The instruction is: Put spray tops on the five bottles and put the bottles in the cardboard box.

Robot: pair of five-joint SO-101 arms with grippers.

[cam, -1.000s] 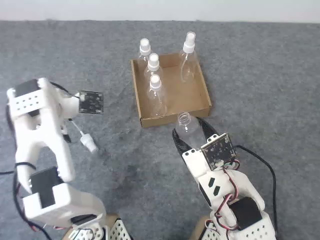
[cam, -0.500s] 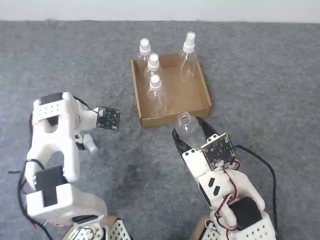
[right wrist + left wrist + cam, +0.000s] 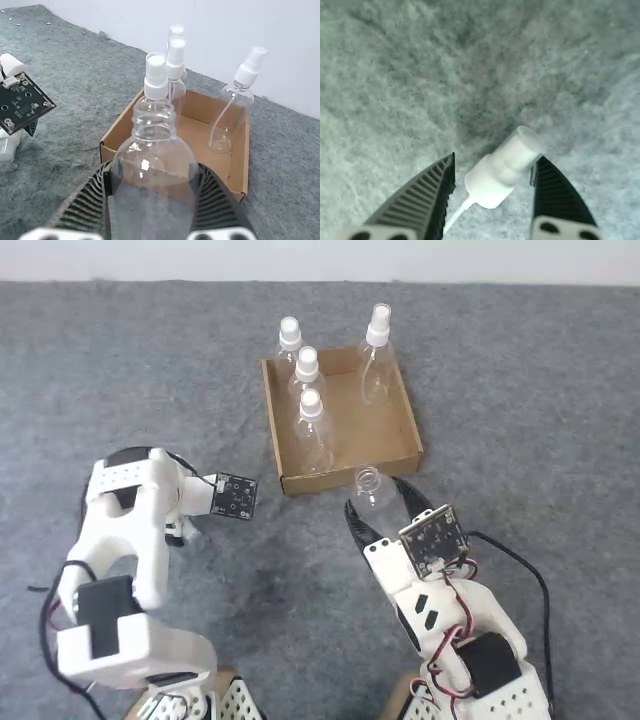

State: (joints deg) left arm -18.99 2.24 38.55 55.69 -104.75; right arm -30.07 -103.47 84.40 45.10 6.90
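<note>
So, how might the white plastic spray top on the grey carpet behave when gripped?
Lying on its side, the round white plastic spray top may roll or slip from the left gripper. Its thin dip tube probably flexes. It looks light.

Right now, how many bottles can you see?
5 bottles. Four with spray tops stand in the cardboard box: three lined along one side, one in the opposite far corner. The fifth bottle, topless, is in the right gripper outside the box.

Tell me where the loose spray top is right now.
The spray top lies on the grey mat between the open fingers of the left gripper, to the left of the cardboard box in the high view.
</note>
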